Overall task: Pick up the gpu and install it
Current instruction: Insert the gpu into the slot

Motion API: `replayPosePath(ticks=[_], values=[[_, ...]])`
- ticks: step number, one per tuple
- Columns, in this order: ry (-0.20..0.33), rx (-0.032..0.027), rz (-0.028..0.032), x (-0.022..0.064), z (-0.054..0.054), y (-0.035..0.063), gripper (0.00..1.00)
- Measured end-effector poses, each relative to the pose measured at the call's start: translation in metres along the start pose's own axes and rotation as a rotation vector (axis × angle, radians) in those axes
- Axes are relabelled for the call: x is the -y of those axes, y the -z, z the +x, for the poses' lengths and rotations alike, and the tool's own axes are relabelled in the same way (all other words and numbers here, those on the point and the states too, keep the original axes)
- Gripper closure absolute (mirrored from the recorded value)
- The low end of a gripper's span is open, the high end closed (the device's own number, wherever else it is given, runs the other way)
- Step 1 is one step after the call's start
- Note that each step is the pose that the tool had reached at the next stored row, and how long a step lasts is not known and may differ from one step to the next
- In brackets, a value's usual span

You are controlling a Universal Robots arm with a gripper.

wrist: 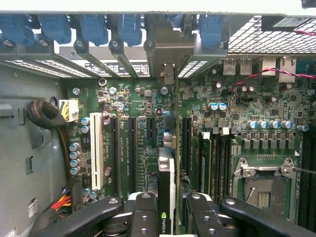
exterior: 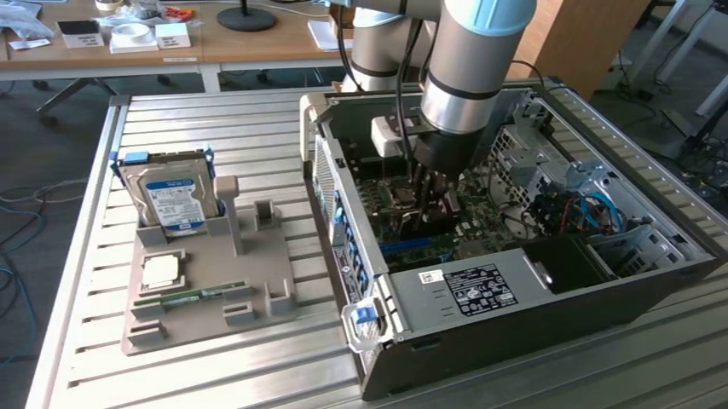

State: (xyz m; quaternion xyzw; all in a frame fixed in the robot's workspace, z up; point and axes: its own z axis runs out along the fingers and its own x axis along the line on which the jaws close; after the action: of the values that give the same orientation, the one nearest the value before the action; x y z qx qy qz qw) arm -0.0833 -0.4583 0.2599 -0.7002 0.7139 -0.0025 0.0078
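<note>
Arm (exterior: pixel 469 68) pointing down, pincer (wrist: pixel 170 210) clamped on gpu (wrist: pixel 166 170)

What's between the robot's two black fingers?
The graphics card, on edge, pinched by both fingers, with the green motherboard behind it. The wrist view shows it.

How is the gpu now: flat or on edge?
On edge: the gpu shows as a thin strip between the jaws, perpendicular to the motherboard.

A ribbed aluminium table (exterior: pixel 205 128) is parked on dark grey carpet (exterior: pixel 46 145), nothing fancy. Loose blue and white cables (exterior: pixel 16 213) are left trailing on the floor at the exterior view's left. Behind, a wooden desk (exterior: pixel 216 49) is loaded with white boxes (exterior: pixel 170 36), a tape roll (exterior: pixel 131 31) and a round black stand base (exterior: pixel 245 19). A chair's star base (exterior: pixel 74 92) is tucked underneath.
</note>
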Motion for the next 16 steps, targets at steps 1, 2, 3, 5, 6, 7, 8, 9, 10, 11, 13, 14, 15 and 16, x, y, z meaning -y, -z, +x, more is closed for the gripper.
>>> replayPosePath(ticks=[1,2,3,5,6,7,8,9,10,11,13,14,15,16], values=[[0.000,-0.0001,-0.0001,0.0000,0.0000,-0.0002,0.73],[0.000,-0.0002,-0.0001,0.0000,0.0000,-0.0003,0.73],[0.000,-0.0002,-0.0002,0.0000,0.0000,-0.0003,0.73],[0.000,-0.0001,-0.0001,0.0000,0.0000,-0.0004,0.73],[0.000,-0.0001,-0.0001,0.0000,0.0000,-0.0006,0.73],[0.000,-0.0001,-0.0001,0.0000,0.0000,-0.0006,0.73],[0.000,-0.0001,-0.0001,0.0000,0.0000,-0.0006,0.73],[-0.001,-0.0002,-0.0001,0.0000,0.0000,-0.0007,0.73],[-0.002,-0.0001,-0.0001,0.0000,0.0000,-0.0008,0.73],[-0.003,-0.0001,-0.0001,0.0000,0.0000,-0.0009,0.73],[-0.006,0.0000,0.0000,0.0000,0.0000,-0.0013,0.73],[-0.006,-0.0001,0.0001,0.0000,0.0000,-0.0017,0.73],[-0.007,0.0000,0.0001,0.0000,0.0000,-0.0022,0.73],[-0.007,-0.0002,0.0000,-0.0001,0.0000,-0.0028,0.73]])
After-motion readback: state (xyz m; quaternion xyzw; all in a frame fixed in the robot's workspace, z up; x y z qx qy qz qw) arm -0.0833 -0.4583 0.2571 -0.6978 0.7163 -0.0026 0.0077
